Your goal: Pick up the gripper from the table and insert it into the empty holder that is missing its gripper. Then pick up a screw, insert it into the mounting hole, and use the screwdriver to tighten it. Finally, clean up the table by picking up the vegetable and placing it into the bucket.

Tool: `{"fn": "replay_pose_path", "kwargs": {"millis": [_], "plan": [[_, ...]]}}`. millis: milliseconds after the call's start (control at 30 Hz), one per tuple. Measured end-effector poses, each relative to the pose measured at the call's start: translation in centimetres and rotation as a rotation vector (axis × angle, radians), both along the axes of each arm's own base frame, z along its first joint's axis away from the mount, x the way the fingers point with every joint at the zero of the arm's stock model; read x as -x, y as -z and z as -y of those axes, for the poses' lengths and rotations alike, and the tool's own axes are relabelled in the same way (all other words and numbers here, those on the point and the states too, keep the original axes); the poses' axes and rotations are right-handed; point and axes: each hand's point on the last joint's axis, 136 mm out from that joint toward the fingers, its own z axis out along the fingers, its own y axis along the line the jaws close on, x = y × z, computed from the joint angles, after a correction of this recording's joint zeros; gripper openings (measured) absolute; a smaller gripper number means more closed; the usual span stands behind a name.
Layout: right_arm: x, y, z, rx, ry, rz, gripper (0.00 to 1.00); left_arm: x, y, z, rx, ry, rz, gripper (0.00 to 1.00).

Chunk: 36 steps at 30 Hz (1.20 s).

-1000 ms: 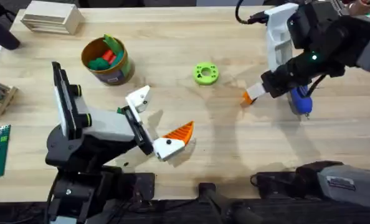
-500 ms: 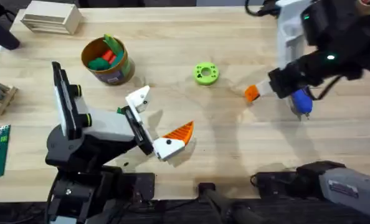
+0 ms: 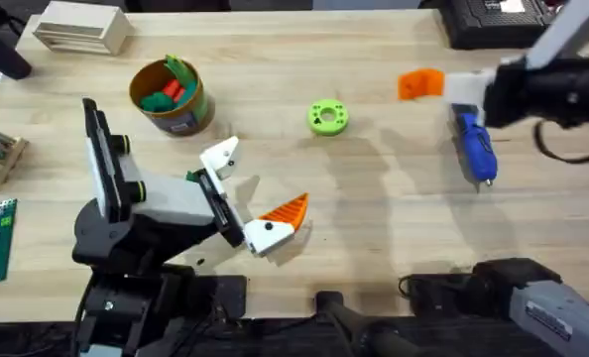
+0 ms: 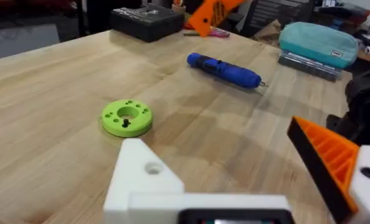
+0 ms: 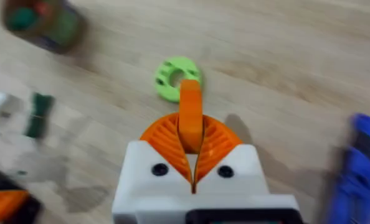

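change: right claw (image 3: 443,86) lifted off the wood since a sec ago, now up over the tabletop, right of the green ring, pinching the gripper (image 3: 419,83)
meaning: pickup's done imo, holder (image 3: 220,159) next
left claw (image 3: 250,193): spread, waiting
screwdriver (image 3: 473,149): lying near right edge
tabletop (image 3: 374,228): pale wood
room: cluttered behind
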Motion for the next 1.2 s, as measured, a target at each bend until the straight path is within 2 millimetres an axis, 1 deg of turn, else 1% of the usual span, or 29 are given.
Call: {"fn": "replay_pose_path", "kwargs": {"millis": [67, 133, 267, 333, 400, 500, 600, 767, 867, 1000, 1200], "plan": [[-1.1, 0.0, -1.8, -0.111, -0.041, 0.005, 0.017, 0.0, 0.0, 0.0, 0.000, 0.000, 0.000, 0.987], [-2.2, 0.7, -3.7, -0.225, -0.077, -0.023, 0.017, 0.0, 0.0, 0.0, 0.000, 0.000, 0.000, 0.987], [-3.0, 4.0, -7.9, -0.441, -0.124, -0.235, 0.017, 0.0, 0.0, 0.0, 0.000, 0.000, 0.000, 0.987], [-3.1, 5.0, -10.2, -0.534, -0.165, -0.331, 0.017, 0.0, 0.0, 0.0, 0.000, 0.000, 0.000, 0.987], [-3.0, 5.6, -12.6, -0.624, -0.219, -0.428, 0.017, 0.0, 0.0, 0.0, 0.000, 0.000, 0.000, 0.987], [-2.0, 6.5, -15.5, -0.728, -0.293, -0.579, 0.017, 0.0, 0.0, 0.0, 0.000, 0.000, 0.000, 0.987], [-0.7, 7.2, -17.7, -0.796, -0.355, -0.722, 0.017, 0.0, 0.0, 0.0, 0.000, 0.000, 0.000, 0.987], [1.7, 8.4, -19.8, -0.829, -0.398, -0.918, 0.017, 0.0, 0.0, 0.0, 0.000, 0.000, 0.000, 0.987], [2.7, 7.8, -20.7, -0.837, -0.454, -0.937, 0.017, 0.0, 0.0, 0.0, 0.000, 0.000, 0.000, 0.987], [3.0, 6.7, -21.1, -0.860, -0.508, -0.934, 0.017, 0.0, 0.0, 0.0, 0.000, 0.000, 0.000, 0.987], [3.1, 6.5, -21.1, -0.871, -0.499, -0.972, 0.017, 0.0, 0.0, 0.0, 0.000, 0.000, 0.000, 0.987]]}}
